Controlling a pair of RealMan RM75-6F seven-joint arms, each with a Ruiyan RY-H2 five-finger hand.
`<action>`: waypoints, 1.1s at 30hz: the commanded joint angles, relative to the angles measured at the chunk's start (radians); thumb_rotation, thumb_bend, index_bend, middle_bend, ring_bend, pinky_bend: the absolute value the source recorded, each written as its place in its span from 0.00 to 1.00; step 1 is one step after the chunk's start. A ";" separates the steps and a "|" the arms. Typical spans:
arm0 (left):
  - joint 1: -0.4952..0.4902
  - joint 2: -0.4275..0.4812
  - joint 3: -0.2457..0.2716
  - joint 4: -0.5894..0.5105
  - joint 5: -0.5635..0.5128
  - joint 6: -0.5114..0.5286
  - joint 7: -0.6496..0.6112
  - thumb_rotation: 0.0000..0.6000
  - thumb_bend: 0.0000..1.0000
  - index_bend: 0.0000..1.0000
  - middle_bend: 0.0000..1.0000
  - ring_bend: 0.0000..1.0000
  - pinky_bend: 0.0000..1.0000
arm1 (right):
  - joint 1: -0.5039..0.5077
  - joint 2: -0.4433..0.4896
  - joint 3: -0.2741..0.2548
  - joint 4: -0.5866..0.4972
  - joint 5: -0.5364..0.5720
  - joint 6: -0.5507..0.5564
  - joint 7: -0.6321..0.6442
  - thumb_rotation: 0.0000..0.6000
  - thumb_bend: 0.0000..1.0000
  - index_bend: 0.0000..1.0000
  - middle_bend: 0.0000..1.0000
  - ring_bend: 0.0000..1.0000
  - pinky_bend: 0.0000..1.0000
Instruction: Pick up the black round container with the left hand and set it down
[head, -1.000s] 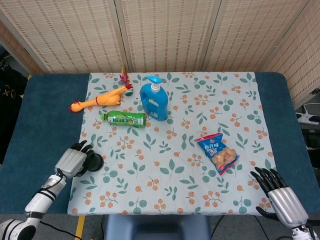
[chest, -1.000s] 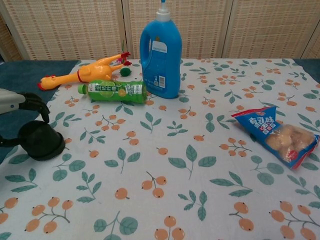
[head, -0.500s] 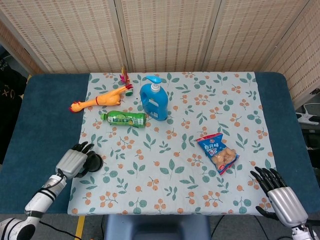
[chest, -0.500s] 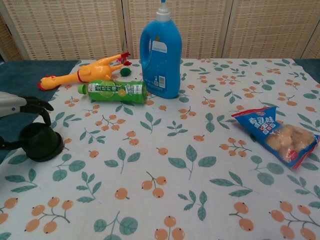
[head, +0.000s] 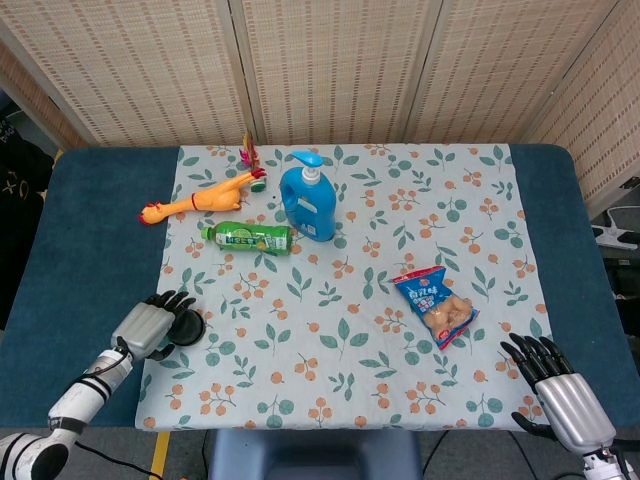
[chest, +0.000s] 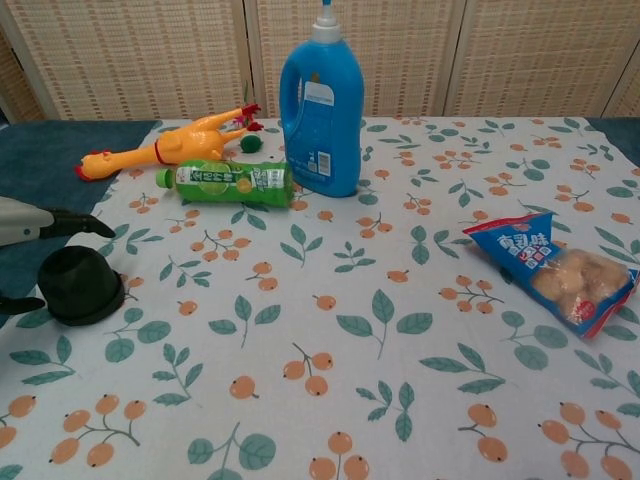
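Left hand (head: 148, 325) spreads its fingers beside the black container (chest: 80, 285), seemingly not touching; right hand (head: 560, 392) lies spread.

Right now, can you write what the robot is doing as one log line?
task: pick up and set down black round container | container: on table, left edge of cloth | left hand: open beside it, not gripping | right hand: open, idle

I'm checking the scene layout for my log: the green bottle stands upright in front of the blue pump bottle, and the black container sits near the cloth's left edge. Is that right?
Not quite. The green bottle lies on its side, not upright, as the chest view shows. It is to the left of the blue pump bottle, not in front of it, but the black container sits near the cloth's left edge.
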 joint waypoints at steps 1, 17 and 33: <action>0.005 -0.017 -0.005 0.015 0.004 0.020 0.002 1.00 0.35 0.12 0.00 0.00 0.15 | 0.000 0.001 0.000 0.000 0.000 0.000 0.001 1.00 0.07 0.00 0.00 0.00 0.00; 0.021 -0.044 -0.013 0.041 0.038 0.057 -0.016 1.00 0.36 0.49 0.00 0.00 0.15 | -0.002 0.003 -0.001 0.000 0.000 0.005 0.006 1.00 0.07 0.00 0.00 0.00 0.00; 0.024 0.004 -0.018 -0.009 0.058 0.046 -0.052 1.00 0.36 0.57 0.00 0.00 0.18 | -0.001 0.003 -0.001 -0.001 -0.001 0.002 0.003 1.00 0.07 0.00 0.00 0.00 0.00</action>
